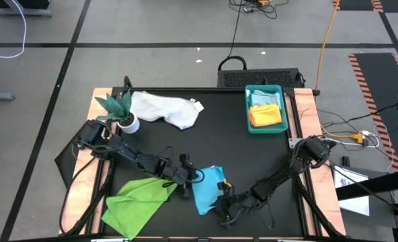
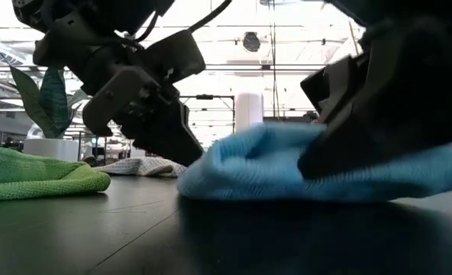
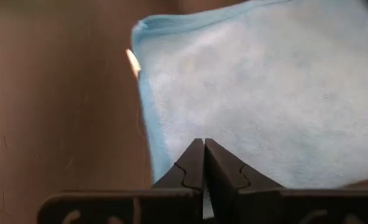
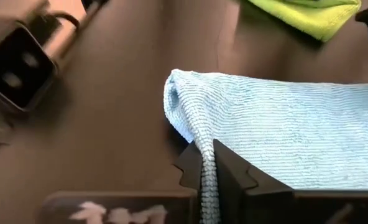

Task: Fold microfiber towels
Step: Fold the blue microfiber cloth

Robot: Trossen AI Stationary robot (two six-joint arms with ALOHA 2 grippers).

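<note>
A blue towel (image 1: 206, 189) lies folded on the black table near its front edge. My left gripper (image 1: 187, 177) is shut at the towel's left side. My right gripper (image 1: 223, 200) is shut on its near right part. A lime green towel (image 1: 137, 199) lies crumpled at the front left. A white-grey towel (image 1: 167, 109) lies bunched at the back. A pale blue towel (image 1: 261, 99) and an orange one (image 1: 266, 117) lie in the teal tray (image 1: 249, 111). My left gripper has its shut fingertips (image 3: 196, 155) on the blue towel close to its left edge (image 3: 158, 146), slanting down from the table's left. The fingers themselves hide how much cloth is between them. The towel lies flat on the table there. My right gripper pinches a fold of the blue towel (image 4: 207, 163) between its two fingers, just beside a rounded corner (image 4: 179, 93). It slants down from the table's right. The cloth rises a little into the fingers; the rest lies on the table.
A small plant in a white pot (image 1: 122, 113) stands at the back left beside the white-grey towel. The teal tray stands at the back right. Bare black table (image 1: 226, 148) lies between the back towels and the blue one.
</note>
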